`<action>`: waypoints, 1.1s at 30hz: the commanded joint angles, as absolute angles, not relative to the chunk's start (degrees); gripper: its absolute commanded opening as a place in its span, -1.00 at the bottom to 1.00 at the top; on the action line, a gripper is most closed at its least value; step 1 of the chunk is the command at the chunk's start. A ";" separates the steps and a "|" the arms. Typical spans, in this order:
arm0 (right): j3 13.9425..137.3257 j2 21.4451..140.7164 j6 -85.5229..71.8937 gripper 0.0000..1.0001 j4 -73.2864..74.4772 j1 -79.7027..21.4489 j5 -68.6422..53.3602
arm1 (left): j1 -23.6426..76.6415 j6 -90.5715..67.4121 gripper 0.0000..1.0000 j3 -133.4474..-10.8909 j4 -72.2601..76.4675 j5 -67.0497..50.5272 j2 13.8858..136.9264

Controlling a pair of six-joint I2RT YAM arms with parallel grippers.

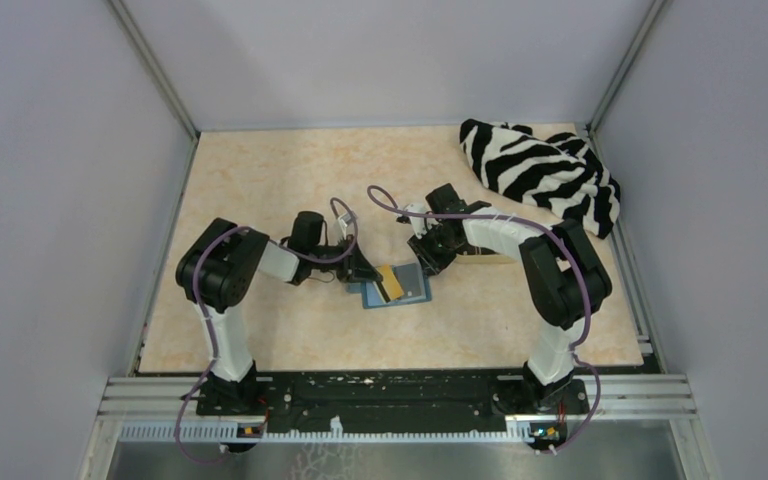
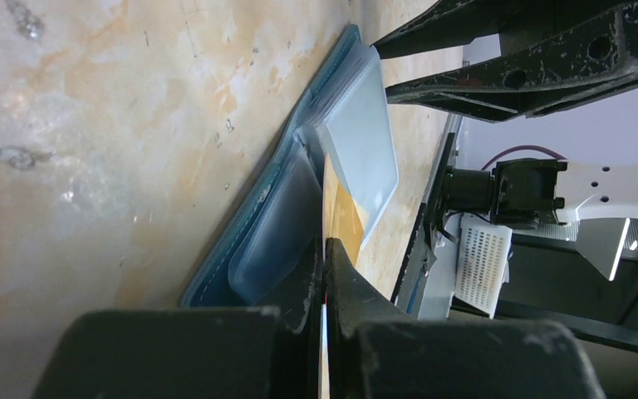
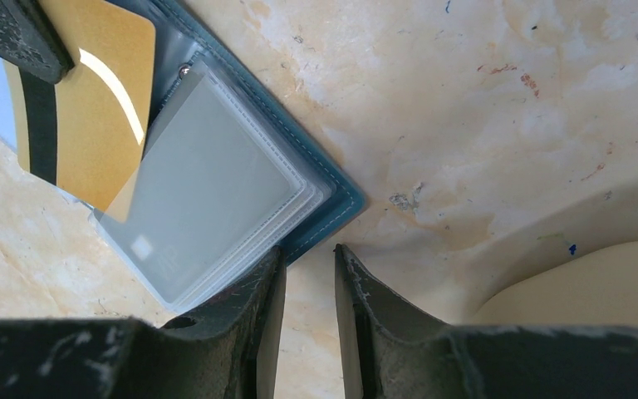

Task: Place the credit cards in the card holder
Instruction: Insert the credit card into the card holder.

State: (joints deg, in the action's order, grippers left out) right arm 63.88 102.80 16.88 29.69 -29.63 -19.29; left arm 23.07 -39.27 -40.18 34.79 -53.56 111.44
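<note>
The teal card holder [image 1: 407, 291] lies open on the table, its clear sleeves [image 3: 216, 191] fanned out. My left gripper [image 1: 365, 271] is shut on an orange-gold credit card [image 1: 391, 281] with a black stripe, held nearly flat, its far end slid among the sleeves. In the left wrist view the card [image 2: 342, 212] runs from my gripper [image 2: 325, 249] into the holder [image 2: 278, 224]. My right gripper [image 1: 426, 257] is slightly open with nothing between its fingers; in the right wrist view [image 3: 309, 258] its left finger [image 3: 249, 291] rests on the sleeves' edge. The card [image 3: 91, 116] shows there too. No black cards show.
A tan oval tray [image 3: 598, 287] lies just right of the holder, mostly hidden under my right arm in the top view [image 1: 488, 259]. A zebra-striped cloth [image 1: 540, 170] is bunched at the back right corner. Walls enclose the table on three sides.
</note>
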 commanded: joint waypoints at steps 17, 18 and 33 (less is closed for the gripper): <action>66.62 102.71 17.31 -0.42 29.71 -30.20 -20.06 | 24.86 -35.63 -1.00 -47.21 21.31 -53.59 115.74; 66.67 102.66 17.31 -0.42 29.75 -30.16 -20.04 | 24.86 -35.37 -1.00 -47.58 20.65 -53.76 116.01; 66.76 102.57 17.40 -0.41 29.81 -30.15 -19.86 | 24.85 -31.02 -1.00 -51.75 9.70 -54.39 119.69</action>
State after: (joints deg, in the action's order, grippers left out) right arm 64.29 102.80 16.91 30.09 -29.63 -19.29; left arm 24.18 -35.51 -51.48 16.40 -57.49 116.81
